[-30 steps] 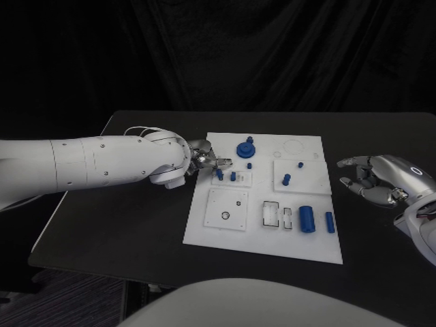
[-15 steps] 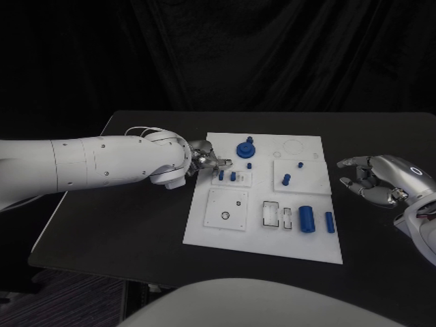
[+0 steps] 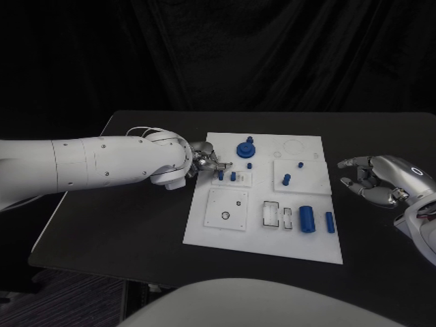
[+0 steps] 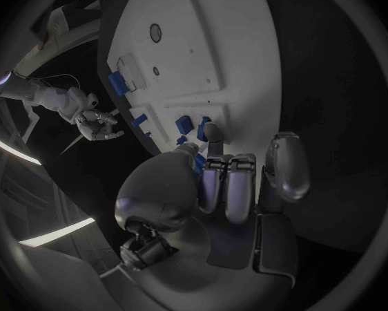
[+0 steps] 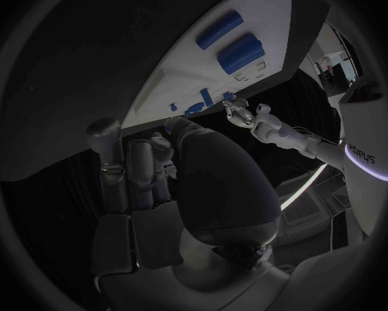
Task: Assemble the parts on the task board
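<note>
Two robot hands are at work, one on each side of the white task board, which lies in the middle of the black worktop.

Starting from the worktop's left edge, the left arm reaches across to the board's left edge, toward its far corner. The left robot hand is there with its fingers drawn in close together above a pair of small blue pegs standing in a raised white block. From the left wrist view the fingertips are right by the small blue pegs at the board's rim, but whether they touch them I cannot tell. My guess is that the hand is about to seat or steady a peg.

Further along the board, a larger blue knob stands near the far edge, and two more small pegs sit in a second block beyond it. At the near side, a white block with a ring-shaped hole lies beside rectangular slots, then two blue cylinders lying flat toward the near right corner, probably waiting for their turn.

Off the board's right edge, the right robot hand hovers over bare worktop, fingers loosely curled and parted, holding nothing, likely parked clear of the other arm.
</note>
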Controlling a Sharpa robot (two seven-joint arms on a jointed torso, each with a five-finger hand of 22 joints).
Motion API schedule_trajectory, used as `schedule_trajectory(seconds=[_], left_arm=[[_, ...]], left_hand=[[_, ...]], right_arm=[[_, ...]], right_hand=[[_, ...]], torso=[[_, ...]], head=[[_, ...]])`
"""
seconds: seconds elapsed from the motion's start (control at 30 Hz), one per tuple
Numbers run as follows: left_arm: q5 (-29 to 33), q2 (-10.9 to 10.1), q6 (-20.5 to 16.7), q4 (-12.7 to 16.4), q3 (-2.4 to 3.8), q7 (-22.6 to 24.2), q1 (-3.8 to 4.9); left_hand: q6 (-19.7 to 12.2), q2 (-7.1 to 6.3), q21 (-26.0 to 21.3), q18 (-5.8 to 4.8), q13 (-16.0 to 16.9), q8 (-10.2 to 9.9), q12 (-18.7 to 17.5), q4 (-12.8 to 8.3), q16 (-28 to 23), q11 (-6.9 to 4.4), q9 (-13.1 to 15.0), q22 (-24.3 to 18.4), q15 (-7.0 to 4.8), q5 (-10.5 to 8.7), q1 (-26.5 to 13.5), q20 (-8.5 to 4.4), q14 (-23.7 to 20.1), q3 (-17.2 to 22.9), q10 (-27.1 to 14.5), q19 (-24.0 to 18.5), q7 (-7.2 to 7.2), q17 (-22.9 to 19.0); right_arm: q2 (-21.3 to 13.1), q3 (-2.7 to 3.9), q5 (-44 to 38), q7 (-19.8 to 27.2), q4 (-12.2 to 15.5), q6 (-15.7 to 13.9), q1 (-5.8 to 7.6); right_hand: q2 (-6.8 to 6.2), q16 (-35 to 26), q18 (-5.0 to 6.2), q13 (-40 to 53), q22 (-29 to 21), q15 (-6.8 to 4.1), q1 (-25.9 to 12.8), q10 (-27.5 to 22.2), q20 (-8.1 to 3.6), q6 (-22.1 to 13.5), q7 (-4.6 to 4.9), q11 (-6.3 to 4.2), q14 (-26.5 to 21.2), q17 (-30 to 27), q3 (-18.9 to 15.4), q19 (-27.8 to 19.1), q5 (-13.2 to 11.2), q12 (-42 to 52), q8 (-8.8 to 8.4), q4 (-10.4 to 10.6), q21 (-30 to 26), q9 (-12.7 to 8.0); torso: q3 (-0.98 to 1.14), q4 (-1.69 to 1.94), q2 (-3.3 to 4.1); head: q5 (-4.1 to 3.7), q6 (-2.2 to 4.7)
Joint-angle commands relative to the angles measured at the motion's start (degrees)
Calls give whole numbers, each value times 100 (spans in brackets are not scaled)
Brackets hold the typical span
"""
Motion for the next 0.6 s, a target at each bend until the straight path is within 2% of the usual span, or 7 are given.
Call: schedule_trajectory(seconds=[0.03, 0.27, 0.37, 0.43, 0.53, 0.57, 0.6], left_arm=[[13, -3, 69, 27, 3, 44, -8], [13, -32, -161, 60, 3, 66, -8], [12, -70, -313, 87, 3, 83, -8], [-63, -108, -437, 114, 3, 105, -8], [-313, -159, -627, 157, 3, 136, -7], [-379, -175, -684, 169, 3, 143, -6], [-455, -202, -751, 190, 3, 143, -3]], left_hand=[[-40, -10, -20, 74, 1508, 8, 21, 11, -28, -39, 85, 947, -52, 71, 80, -11, 595, 63, 593, -37, -8, 1509], [-84, -100, 0, 70, 1508, -17, 21, 11, -28, -36, 73, 953, -51, 119, 140, -12, 595, 96, 593, -24, 0, 1509], [-95, -165, 20, 65, 1508, -27, 21, 23, -28, -30, 66, 959, -50, 32, 122, -11, 595, 79, 593, -9, 9, 1509], [-104, -199, 37, 61, 1508, -42, 21, 32, -28, -20, 53, 962, -44, -321, 2, -8, 595, 24, 593, 6, 22, 1509], [-87, -229, 103, 47, 1508, -41, 21, 30, -28, -12, 48, 981, -38, -1128, -264, -4, 595, -169, 593, 55, 35, 1509], [-72, -248, 126, 42, 1508, -35, 21, 27, -28, -12, 49, 988, -40, -1284, -293, -3, 595, -228, 593, 73, 34, 1509], [-67, -255, 150, 37, 1508, -33, 21, 28, -28, -13, 49, 995, -40, -1308, -298, -4, 595, -250, 593, 90, 33, 1509]], right_arm=[[-8, 3, 25, -63, 12, 2, -13], [-20, 3, 26, -61, 18, -10, -13], [-27, 3, 26, -61, 20, -16, -13], [-30, 3, 26, -60, 20, -20, -13], [-33, 3, 26, -59, 17, -22, -13], [-33, 3, 26, -59, 15, -23, -13], [-32, 3, 26, -60, 12, -25, -13]], right_hand=[[-12, -27, 110, -4, 532, 0, 14, -6, -1, 56, 1, 1, -28, 6, 21, -20, 27, -17, 34, -2, -23, -8], [-15, -26, 111, -8, 531, 1, 13, -10, 0, 70, 4, 3, -27, 6, 26, -21, 31, -19, 39, -4, -26, -10], [-15, -26, 111, -8, 531, 1, 13, -10, 0, 70, 4, 3, -27, 6, 26, -21, 31, -19, 39, -4, -26, -10], [-15, -26, 111, -8, 531, 1, 13, -10, 0, 70, 4, 3, -27, 6, 26, -21, 31, -19, 39, -4, -26, -10], [-15, -26, 111, -8, 531, 1, 13, -10, 0, 70, 4, 3, -27, 6, 26, -21, 31, -19, 39, -4, -26, -10], [-15, -26, 111, -8, 531, 1, 13, -10, 0, 70, 4, 3, -27, 6, 26, -21, 31, -19, 39, -4, -26, -10], [-15, -26, 111, -8, 531, 1, 13, -10, 0, 70, 4, 3, -27, 6, 26, -21, 31, -19, 39, -4, -26, -10]], torso=[[0, 3, 0], [0, -1, -4], [-1, -1, -4], [-2, -1, -4], [-2, 0, -1], [-4, 0, -1], [-3, 2, -1]], head=[[0, 0], [5, 0], [3, 0], [2, 0], [-2, 0], [-4, 0], [-5, 0]])
